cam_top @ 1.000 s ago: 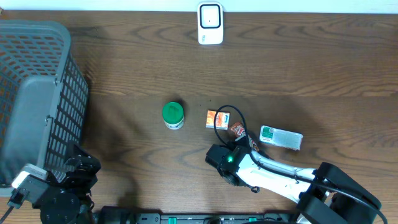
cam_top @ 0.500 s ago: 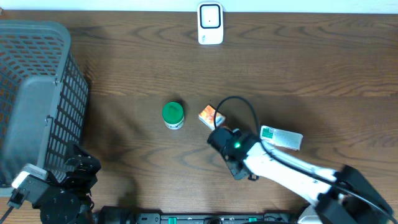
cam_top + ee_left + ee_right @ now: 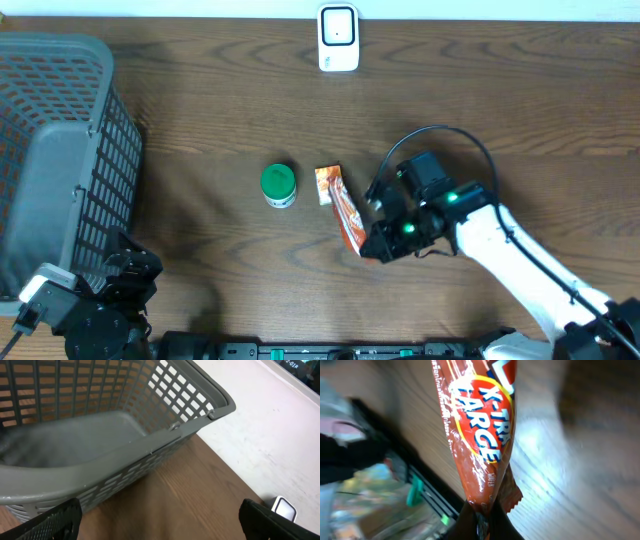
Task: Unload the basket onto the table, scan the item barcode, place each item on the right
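Orange and red, the snack packet (image 3: 342, 205) is stretching out over the middle of the brown wooden table (image 3: 500, 110). The right gripper (image 3: 370, 247) is pinching it tight at its near end, so the jaws are squeezing together on the wrapper. The other end of the packet is pointing up the table and is sitting just beside a little jar (image 3: 278, 185) with a green lid. I cannot tell if that far end is touching the wood or hanging just above it.

In the right wrist view the snack packet (image 3: 480, 435) is filling the middle of the picture. Big white letters on it are saying "X-TRA LARGE". The right gripper (image 3: 480, 524) is holding the crimped end at the bottom.

The white arm (image 3: 520, 255) is reaching in from the lower right corner.

The white scanner (image 3: 338, 38) is standing at the far edge of the table, well apart from the packet.

A big grey basket (image 3: 60, 150) is sitting on the left side. The left gripper (image 3: 128, 272) is waiting near the basket's front corner. In the left wrist view its black fingers (image 3: 55, 519) are standing wide apart and holding nothing, and they are looking at the basket (image 3: 150, 442) and the scanner (image 3: 284, 508) far off.
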{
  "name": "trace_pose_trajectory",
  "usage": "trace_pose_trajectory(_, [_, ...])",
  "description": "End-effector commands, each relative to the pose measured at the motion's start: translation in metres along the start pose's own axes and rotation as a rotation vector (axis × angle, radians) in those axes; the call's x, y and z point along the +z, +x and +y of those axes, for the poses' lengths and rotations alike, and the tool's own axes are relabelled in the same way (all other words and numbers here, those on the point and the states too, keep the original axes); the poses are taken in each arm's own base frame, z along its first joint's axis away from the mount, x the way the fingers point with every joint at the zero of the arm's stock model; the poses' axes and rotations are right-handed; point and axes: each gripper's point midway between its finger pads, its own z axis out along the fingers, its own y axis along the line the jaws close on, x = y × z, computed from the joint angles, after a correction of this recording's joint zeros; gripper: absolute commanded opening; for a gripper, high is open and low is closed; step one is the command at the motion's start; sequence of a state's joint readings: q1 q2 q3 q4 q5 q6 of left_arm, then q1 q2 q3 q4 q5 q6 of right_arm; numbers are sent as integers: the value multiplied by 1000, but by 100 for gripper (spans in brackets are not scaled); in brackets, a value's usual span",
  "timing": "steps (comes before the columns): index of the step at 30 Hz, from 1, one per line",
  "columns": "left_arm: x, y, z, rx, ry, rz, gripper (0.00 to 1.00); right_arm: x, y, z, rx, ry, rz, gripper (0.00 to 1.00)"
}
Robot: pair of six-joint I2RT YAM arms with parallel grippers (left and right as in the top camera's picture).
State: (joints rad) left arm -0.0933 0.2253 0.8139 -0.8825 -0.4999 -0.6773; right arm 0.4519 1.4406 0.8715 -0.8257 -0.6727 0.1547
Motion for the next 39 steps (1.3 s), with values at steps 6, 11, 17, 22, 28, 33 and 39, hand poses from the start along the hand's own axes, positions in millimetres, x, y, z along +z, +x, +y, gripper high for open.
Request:
trace_pose_trajectory(6, [0, 0, 2, -2, -7, -6, 98, 18, -10, -17, 136, -279, 21, 1])
trace_pose_trajectory(11, [0, 0, 2, -2, -7, -6, 98, 28, -14, -25, 148, -306, 33, 1])
trace_pose_trajectory(17, [0, 0, 2, -2, -7, -6, 98, 35, -7, -45, 172, -197, 56, 1])
trace_pose_trajectory(22, [0, 0, 2, -2, -7, -6, 98, 36, -7, -52, 170, -156, 56, 1])
trace_pose_trajectory(28, [0, 0, 2, -2, -7, -6, 98, 39, -9, -74, 154, -26, 42, 3])
trace_pose_trajectory(33, [0, 0, 2, -2, -7, -6, 98, 39, -9, -82, 149, 19, 37, 49])
trace_pose_trajectory(39, [0, 0, 2, -2, -7, -6, 98, 39, -18, -88, 92, 49, 4, 75])
